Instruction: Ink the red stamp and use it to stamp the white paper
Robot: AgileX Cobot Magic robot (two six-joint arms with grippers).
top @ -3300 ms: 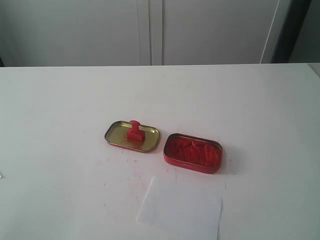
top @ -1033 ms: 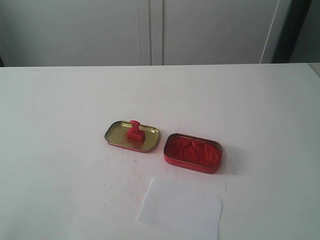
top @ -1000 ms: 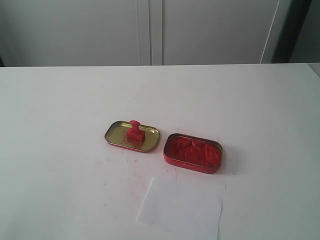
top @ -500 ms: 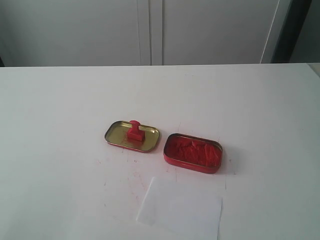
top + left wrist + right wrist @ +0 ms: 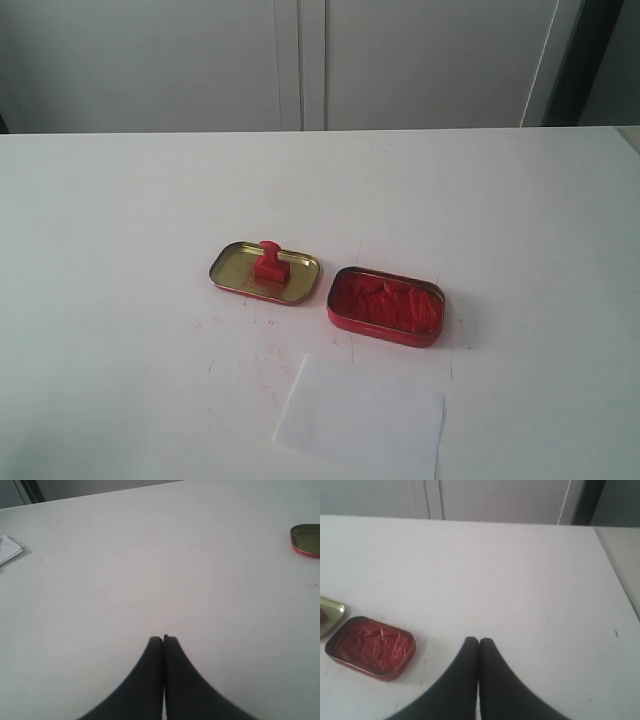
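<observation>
The small red stamp (image 5: 269, 261) stands upright inside the shallow gold tin lid (image 5: 232, 271) near the table's middle. Right of it lies the open red tin of ink paste (image 5: 386, 305), also in the right wrist view (image 5: 370, 647). The white paper (image 5: 361, 417) lies flat in front of the tins, plain. No arm shows in the exterior view. My left gripper (image 5: 163, 639) is shut and empty over bare table, the lid's edge (image 5: 306, 539) far off. My right gripper (image 5: 479, 640) is shut and empty beside the ink tin, apart from it.
The white table (image 5: 120, 220) carries faint red smudges near the tins. A scrap of white paper (image 5: 7, 549) lies at the table's far side in the left wrist view. Grey cabinet doors (image 5: 300, 60) stand behind the table. The table's edge (image 5: 615, 580) shows in the right wrist view.
</observation>
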